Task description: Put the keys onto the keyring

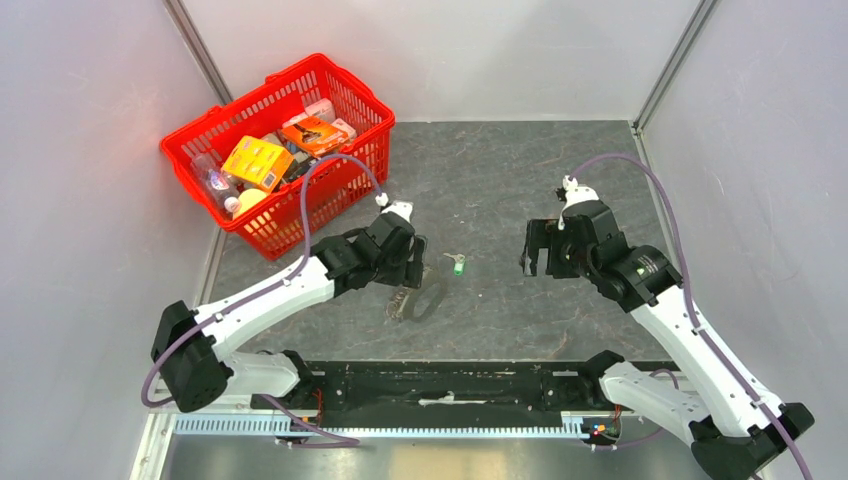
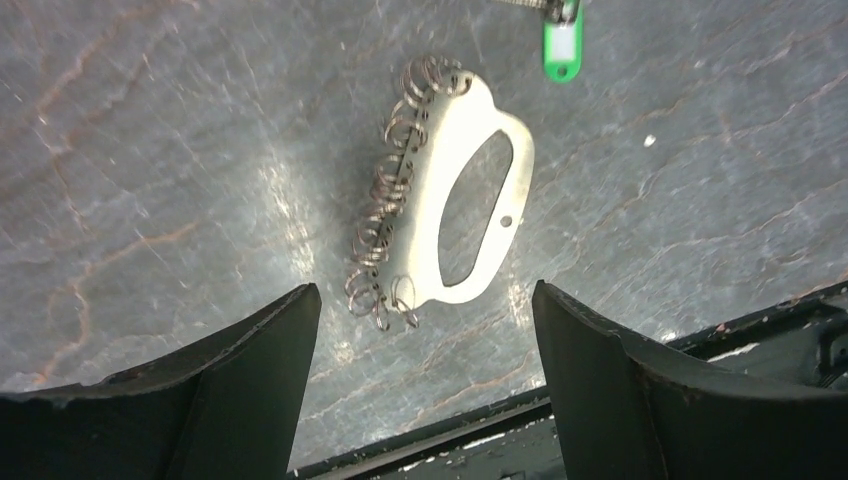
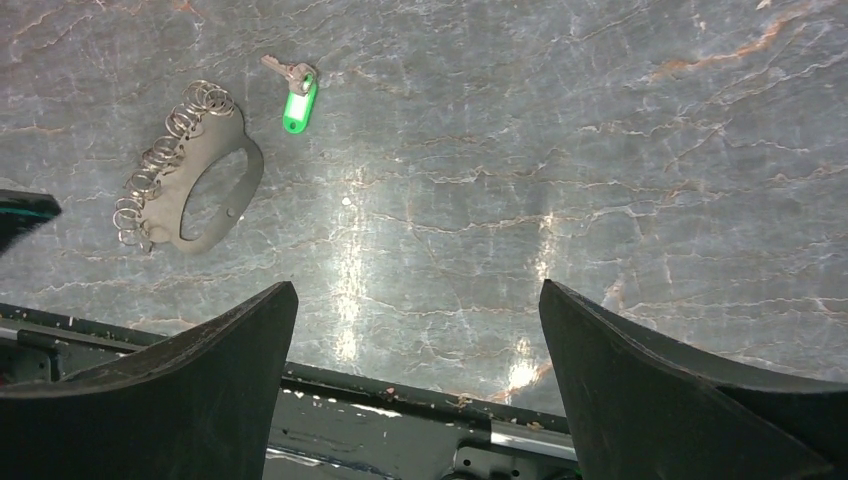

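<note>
Your left gripper (image 1: pixel 425 282) hangs over the desk (image 1: pixel 500 170) a little left of its middle and toward the near edge, jaws spread wide and gripping nothing. From the left wrist camera, its two dark fingers (image 2: pixel 250 370) frame the keyring (image 2: pixel 425 210), which lies flat on the marbled grey surface below. You cannot tell from that view how high the fingertips stand above it, but neither finger touches it. The keyring is a pale grey oval plate with a long cut-out and a small hole, and a row of wire split rings crowds one long side. In the top view it shows as a dark shape (image 1: pixel 403 305) partly covered by your left gripper. The key (image 1: pixel 458 264) lies just beyond the keyring toward the middle of the desk, apart from it. Its silvery blade and bright green tag (image 2: pixel 561 45) sit at the top of the left wrist view, cut by the frame. Your right gripper (image 1: pixel 535 250) hovers right of centre, well apart from both things, released and holding nothing. Its wrist camera sees the keyring (image 3: pixel 222 143) and key (image 3: pixel 298 103) side by side to the upper left, beyond its wide-set fingers (image 3: pixel 220 370). A red basket (image 1: pixel 275 80) of packaged goods stands in the far left corner.
</note>
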Robot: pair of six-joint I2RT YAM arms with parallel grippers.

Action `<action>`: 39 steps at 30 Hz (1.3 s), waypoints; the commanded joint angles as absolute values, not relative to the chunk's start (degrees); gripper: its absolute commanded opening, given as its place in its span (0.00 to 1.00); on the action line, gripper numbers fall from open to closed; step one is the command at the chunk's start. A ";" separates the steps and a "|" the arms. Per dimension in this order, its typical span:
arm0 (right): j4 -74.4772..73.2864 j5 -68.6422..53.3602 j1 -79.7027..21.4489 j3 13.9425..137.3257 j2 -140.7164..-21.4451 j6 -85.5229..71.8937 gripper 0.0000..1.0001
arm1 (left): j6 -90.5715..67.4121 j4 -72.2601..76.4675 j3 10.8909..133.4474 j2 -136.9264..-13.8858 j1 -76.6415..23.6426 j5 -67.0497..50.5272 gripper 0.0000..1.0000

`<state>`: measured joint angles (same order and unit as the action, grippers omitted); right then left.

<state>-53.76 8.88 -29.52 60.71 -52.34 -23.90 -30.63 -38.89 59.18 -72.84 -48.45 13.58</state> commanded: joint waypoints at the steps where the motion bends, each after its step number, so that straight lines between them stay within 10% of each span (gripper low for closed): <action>1: -50.23 6.86 -29.57 58.97 -51.86 -25.06 0.99 | -36.89 -38.09 55.99 -73.24 -51.12 14.24 0.83; 26: -46.67 3.07 -31.71 56.51 -55.19 -29.51 0.99 | -53.06 -38.46 45.31 -72.54 -65.83 25.64 0.41; 39: -46.93 2.57 -32.52 56.24 -55.20 -28.34 0.99 | -55.28 -35.57 46.56 -80.68 -66.43 29.60 0.39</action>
<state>-48.49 3.20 -32.12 56.66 -55.68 -28.91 -52.12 -38.30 44.93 -79.18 -66.04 25.87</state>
